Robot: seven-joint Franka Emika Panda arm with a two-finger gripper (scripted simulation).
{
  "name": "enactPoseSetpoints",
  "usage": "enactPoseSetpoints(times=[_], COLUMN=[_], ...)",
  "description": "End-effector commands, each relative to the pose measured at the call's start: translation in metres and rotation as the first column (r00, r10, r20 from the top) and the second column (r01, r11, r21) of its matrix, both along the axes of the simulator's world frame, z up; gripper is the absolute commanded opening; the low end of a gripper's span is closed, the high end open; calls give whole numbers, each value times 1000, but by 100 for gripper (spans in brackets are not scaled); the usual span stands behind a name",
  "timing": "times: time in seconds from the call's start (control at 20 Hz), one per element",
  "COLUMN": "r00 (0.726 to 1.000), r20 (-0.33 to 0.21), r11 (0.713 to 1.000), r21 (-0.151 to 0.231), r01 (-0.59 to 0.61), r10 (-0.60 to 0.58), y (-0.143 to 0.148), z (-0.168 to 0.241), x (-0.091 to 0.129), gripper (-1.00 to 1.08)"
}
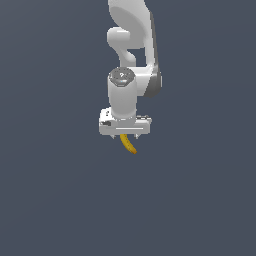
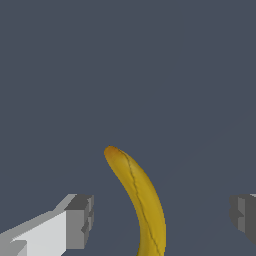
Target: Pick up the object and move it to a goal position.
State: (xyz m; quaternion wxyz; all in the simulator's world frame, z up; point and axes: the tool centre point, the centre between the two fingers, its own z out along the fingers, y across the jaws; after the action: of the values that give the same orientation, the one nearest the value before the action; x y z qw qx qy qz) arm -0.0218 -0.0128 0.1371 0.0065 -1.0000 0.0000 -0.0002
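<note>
Much of the small curved yellow-orange banana (image 1: 128, 144) is hidden in the exterior view: only its lower stretch curves out from beneath the white gripper bar (image 1: 124, 127), toward that view's right, and the upper part is covered by the bar. In the wrist view the banana (image 2: 142, 200) is cut off at the picture's edge, so only the length ending in its darker orange tip shows, with a thin dark seam running along the skin. The white-and-grey parallel gripper (image 2: 160, 217) stands wide open there: one grey fingertip pad (image 2: 80, 220) lies well to one side of the fruit and the other pad is barely in frame at the opposite edge, with clear gaps between each pad and the banana, so neither pad touches it. Whether the fruit rests on the plain dark grey-blue surface (image 1: 200, 200) or hangs just above it cannot be told, as there is no shadow or edge to judge by. The white jointed robot arm (image 1: 131, 45) is cut off at the top of the exterior view. A faint mark sits on the round grey cap (image 1: 122, 75) of the wrist, too small to read.
</note>
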Motion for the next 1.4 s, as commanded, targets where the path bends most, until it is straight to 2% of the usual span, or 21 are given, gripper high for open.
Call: enactPoseSetpoints(times=[0.0, 0.3, 0.6, 0.85, 1.35], r00=[999, 993, 985, 982, 982], r20=[0, 0, 0, 0, -1], r11=[999, 993, 985, 982, 982], r21=[-3, -10, -13, -13, -13], r01=[-33, -119, -173, -190, -188], r10=[33, 119, 173, 190, 188], y=[1, 3, 5, 6, 6], z=[-13, -45, -63, -68, -87], x=[-11, -43, -64, -72, -72], gripper=[100, 100, 100, 100, 100])
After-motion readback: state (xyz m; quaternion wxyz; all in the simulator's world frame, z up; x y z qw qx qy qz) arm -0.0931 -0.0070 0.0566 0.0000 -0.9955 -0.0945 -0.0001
